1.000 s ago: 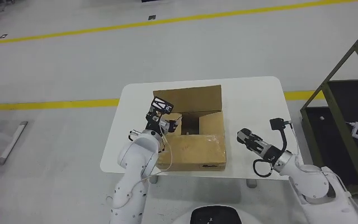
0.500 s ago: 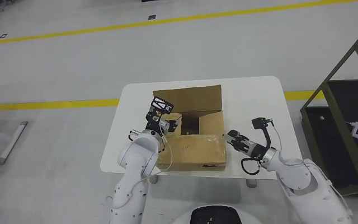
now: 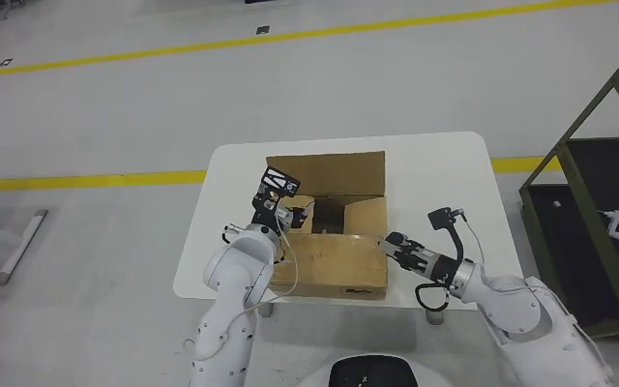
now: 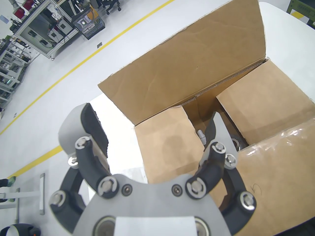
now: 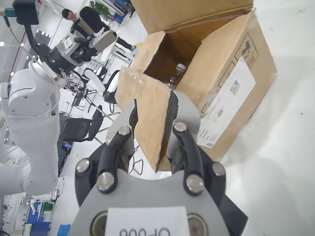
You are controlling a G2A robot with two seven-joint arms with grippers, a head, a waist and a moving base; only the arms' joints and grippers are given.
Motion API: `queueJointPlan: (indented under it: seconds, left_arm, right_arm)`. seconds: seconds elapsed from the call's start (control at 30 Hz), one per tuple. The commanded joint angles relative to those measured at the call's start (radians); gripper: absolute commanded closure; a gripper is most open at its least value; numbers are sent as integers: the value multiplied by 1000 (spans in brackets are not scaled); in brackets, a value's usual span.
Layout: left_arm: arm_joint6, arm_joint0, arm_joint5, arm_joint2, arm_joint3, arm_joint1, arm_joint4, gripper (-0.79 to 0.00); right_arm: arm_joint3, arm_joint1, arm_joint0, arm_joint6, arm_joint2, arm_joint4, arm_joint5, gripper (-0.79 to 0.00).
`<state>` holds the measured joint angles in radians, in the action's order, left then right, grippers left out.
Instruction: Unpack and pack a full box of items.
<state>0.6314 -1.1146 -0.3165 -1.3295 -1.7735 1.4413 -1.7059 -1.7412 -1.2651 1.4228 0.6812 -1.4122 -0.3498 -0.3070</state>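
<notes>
A brown cardboard box (image 3: 334, 266) stands on the white table (image 3: 435, 174), its back flap (image 4: 196, 57) upright and its side flaps folded inward. My right gripper (image 3: 392, 242) is at the right end of the taped near flap (image 5: 147, 114), closing on that flap's edge (image 5: 153, 124). My left gripper (image 3: 288, 213) hovers open over the box's left side flap (image 4: 169, 146), its fingers (image 4: 94, 124) apart and holding nothing. Inside the box a clear bottle (image 5: 176, 73) with a white cap shows through the gap; the rest of the contents are hidden.
The box's right side wall carries a white label (image 5: 233, 87). Bare table lies to the right of the box and behind it. A dark metal rack (image 3: 571, 184) stands off the table's right end.
My right gripper moved left from the table's right part to the box and is closing on the near flap's end. The left arm kept still.
</notes>
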Motion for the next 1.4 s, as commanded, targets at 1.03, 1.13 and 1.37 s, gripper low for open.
queueJointPlan:
  seconds: [1.03,1.13,1.37]
  left_arm:
    - [266,62,-136,44,-43,-11,-9,-785]
    - [304,64,-218,66,-67,-16,-43,-785]
    - [343,57,-286,85,-110,-22,-15,-785]
  right_arm:
    - [-185,50,92,-212,-30,-485,-226,0]
    - [-181,51,106,-234,-22,-488,-216,0]
    - [-180,55,132,-264,-27,-450,-195,0]
